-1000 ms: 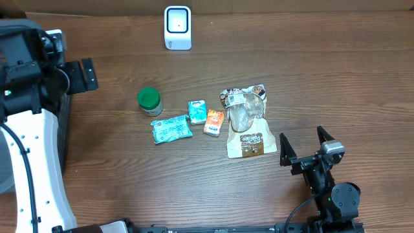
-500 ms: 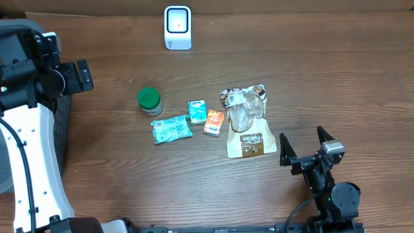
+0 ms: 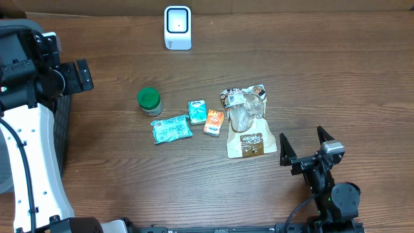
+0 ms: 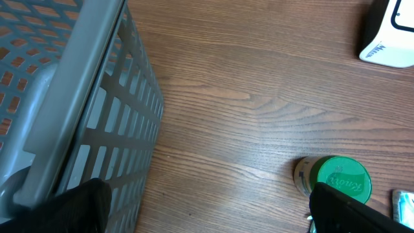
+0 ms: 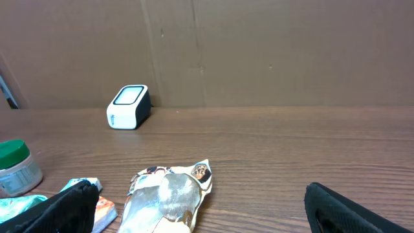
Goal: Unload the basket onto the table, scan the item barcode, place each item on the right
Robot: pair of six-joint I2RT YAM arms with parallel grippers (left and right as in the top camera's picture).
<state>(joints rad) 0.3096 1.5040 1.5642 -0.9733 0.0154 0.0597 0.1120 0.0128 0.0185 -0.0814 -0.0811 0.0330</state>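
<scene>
Brown paper with a clear window marks the snack pouch (image 3: 245,122), the largest of five goods lying loose in the middle of the wooden table (image 3: 323,71). A code patch seems to show near its top left corner, though it is too small to read. Touching it on the left is an orange packet (image 3: 213,122), then a small teal packet (image 3: 196,111), a larger teal packet (image 3: 171,129) below that, and a green-lidded jar (image 3: 149,101) standing upright at the end of the row. Which of these is meant to be scanned cannot be told. The white barcode scanner (image 3: 178,28) stands well apart at the far edge. The right gripper (image 3: 302,137) waits near the pouch's lower right corner, fingers spread wide and empty. The left gripper (image 3: 83,76) hovers at the left side beside a grey mesh basket (image 4: 97,116), likewise spread and holding nothing. By my reading the task has not begun: no item is lifted, so picking, carrying, turning the code to the scanner and presenting it all remain.
</scene>
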